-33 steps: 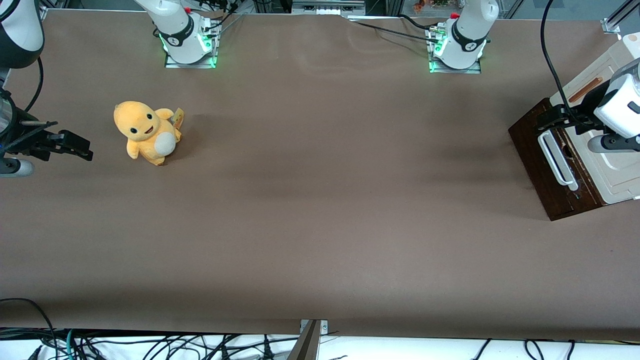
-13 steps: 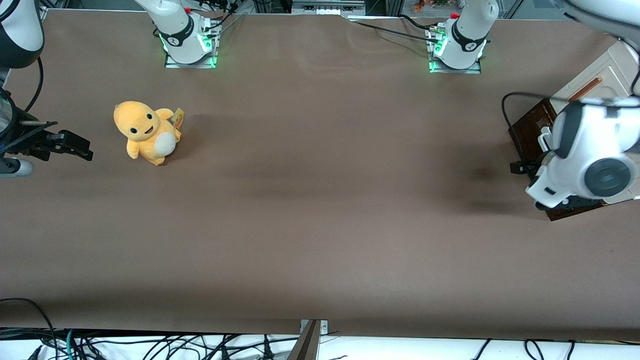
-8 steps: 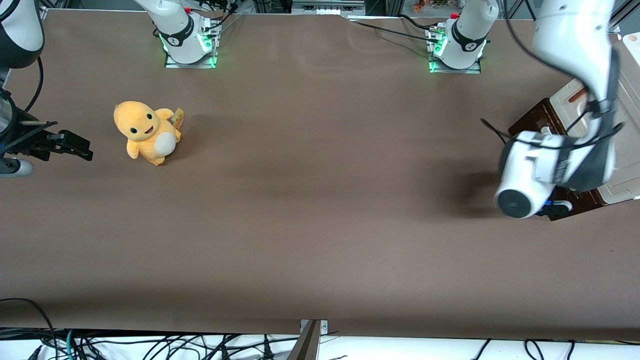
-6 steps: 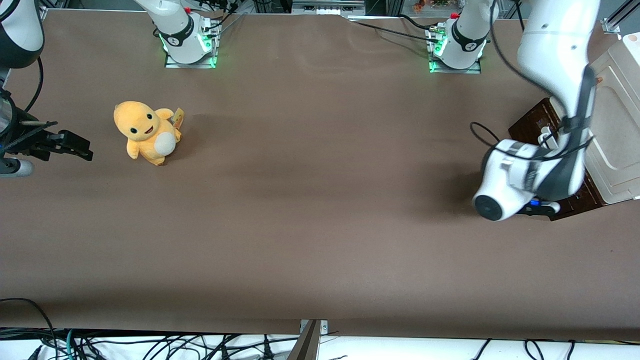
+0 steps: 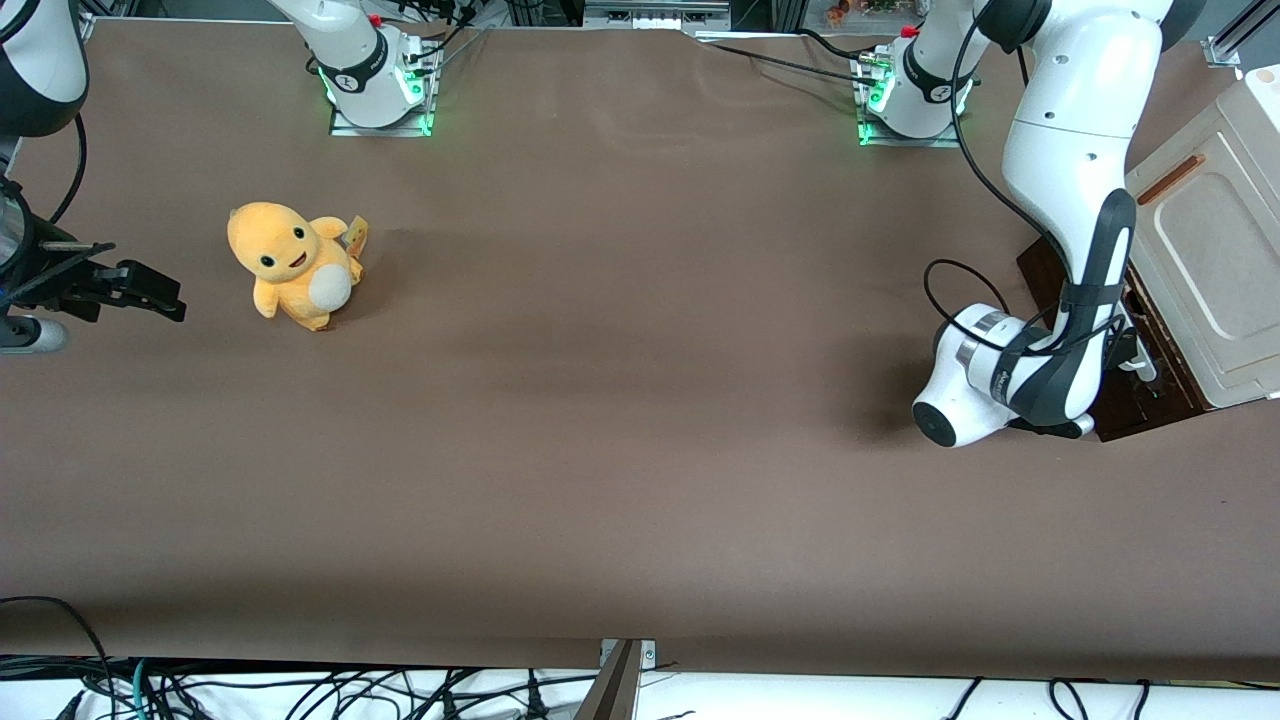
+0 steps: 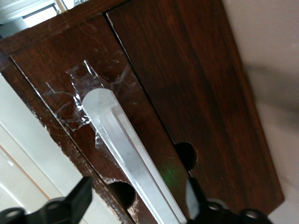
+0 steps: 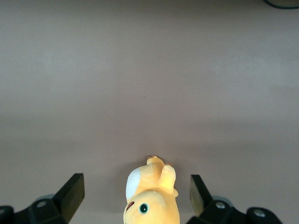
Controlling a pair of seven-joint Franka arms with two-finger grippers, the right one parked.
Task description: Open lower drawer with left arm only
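Left arm [image 5: 1065, 200] has swung down from above cabinet [image 5: 1215, 260]; wrist now low in front of lower drawer [image 5: 1140, 400]. Gripper [image 6: 135, 205] straddles white bar handle [image 6: 126, 154], fingers [image 6: 77, 203] spread apart, not clamped. Drawer sits at working arm's end of bench [image 5: 600, 450], mostly hidden by arm. Orange plush toy [image 5: 292, 265] toward parked arm's end.

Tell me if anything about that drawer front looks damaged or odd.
Yes. Crinkled clear tape is stuck over the end of the white bar handle on the lower drawer, and round holes show in the scratched dark wood beside it. The gripper is open, straddling the handle.
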